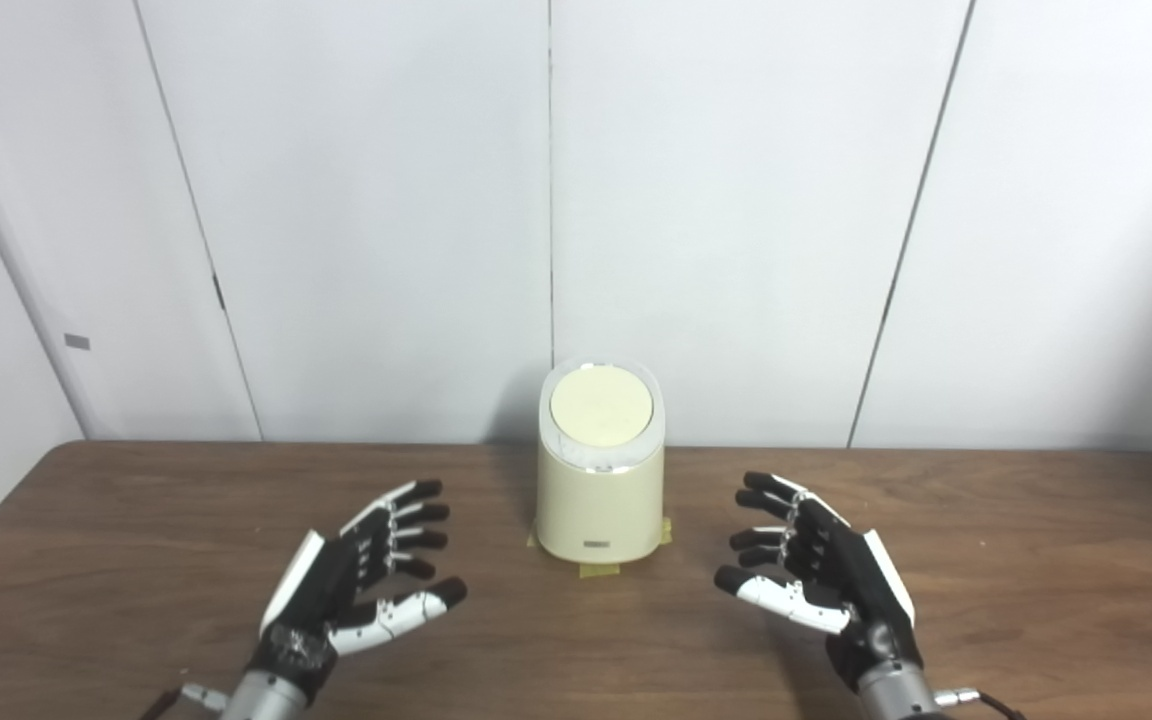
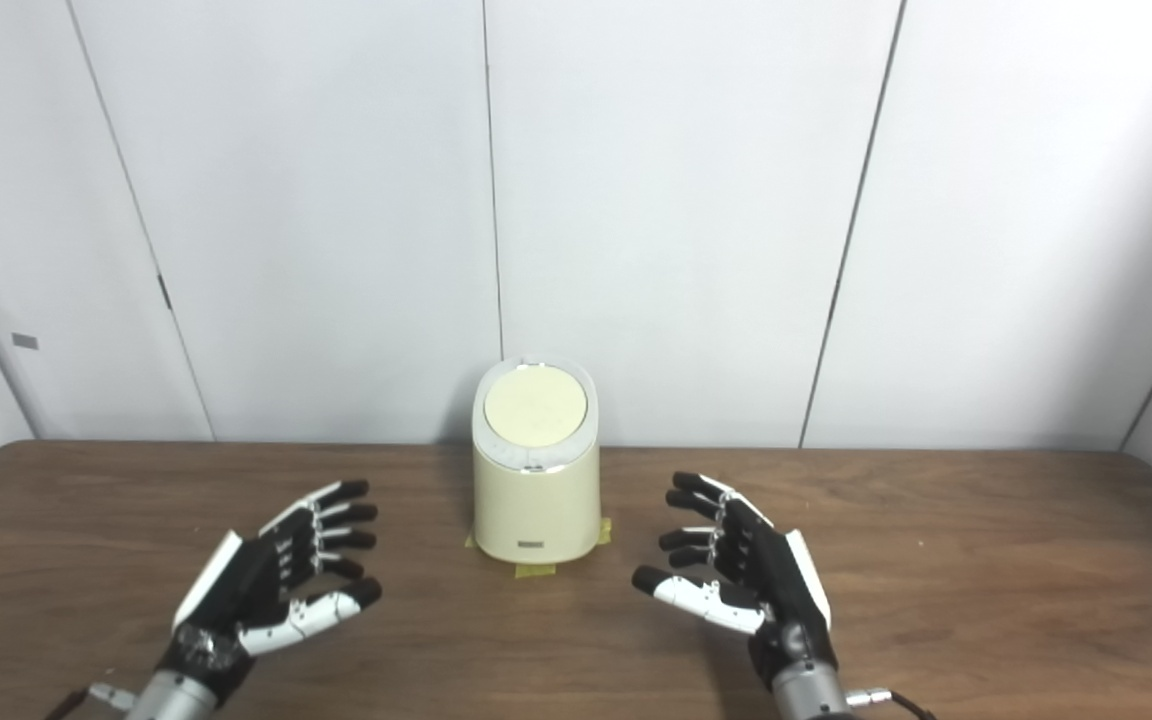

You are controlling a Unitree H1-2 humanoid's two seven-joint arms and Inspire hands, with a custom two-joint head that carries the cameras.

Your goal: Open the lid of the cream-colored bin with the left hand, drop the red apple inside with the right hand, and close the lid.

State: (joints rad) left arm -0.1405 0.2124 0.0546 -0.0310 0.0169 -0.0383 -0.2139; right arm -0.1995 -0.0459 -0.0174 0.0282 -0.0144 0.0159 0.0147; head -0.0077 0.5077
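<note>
With both robot hands spread and empty, left robot hand (image 1: pixel 361 585) and right robot hand (image 1: pixel 821 575) flanking the bin (image 1: pixel 600 490), reach left to the closed lid (image 1: pixel 601 405) squarely.

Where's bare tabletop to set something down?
Free: wide wood left of the left hand and right of the right hand, plus the front strip between them. Tighter: the gaps flanking the cream bin.

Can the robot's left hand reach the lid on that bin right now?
Probably yes. The left hand is open and empty, a little left of the bin, with only bare table between them. The lid is closed and nothing covers it.
</note>
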